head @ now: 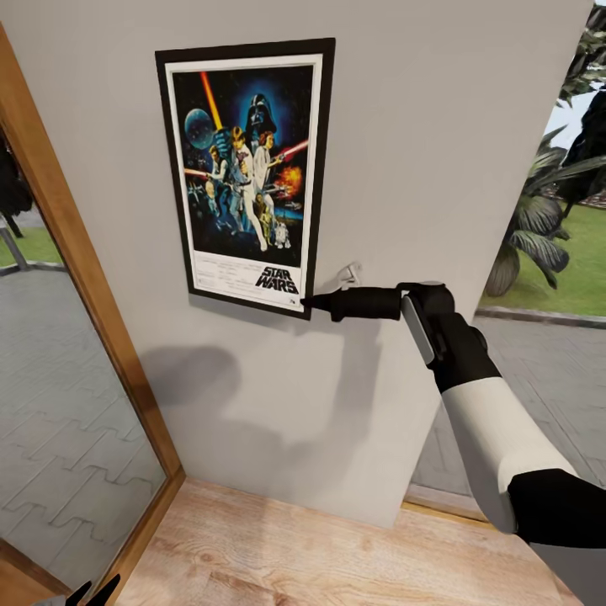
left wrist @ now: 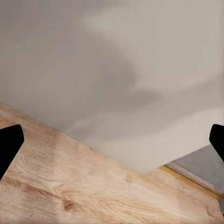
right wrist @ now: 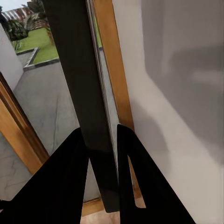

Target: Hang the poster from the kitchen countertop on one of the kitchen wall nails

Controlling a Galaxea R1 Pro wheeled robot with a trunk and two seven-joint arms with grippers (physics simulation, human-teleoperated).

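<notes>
The Star Wars poster [head: 246, 172] stands upright and flat against the grey wall [head: 438, 151], its black frame and white border fully visible. My right gripper [head: 308, 301] reaches in from the right and is shut on the poster's lower right corner. The right wrist view looks along the frame's thin black edge [right wrist: 81, 102], which runs between the two fingers [right wrist: 60, 186]. A small metal wall nail [head: 348, 273] sticks out just right of that corner, above the gripper. My left gripper [left wrist: 112, 140] hangs low and open, its fingertips [head: 93, 592] showing at the head view's bottom edge.
A wood-framed glass door [head: 59, 278] stands left of the wall, with paving outside. Another glazed opening [head: 547, 252] at the right shows plants and lawn. Wooden flooring [head: 278, 547] runs along the wall's foot.
</notes>
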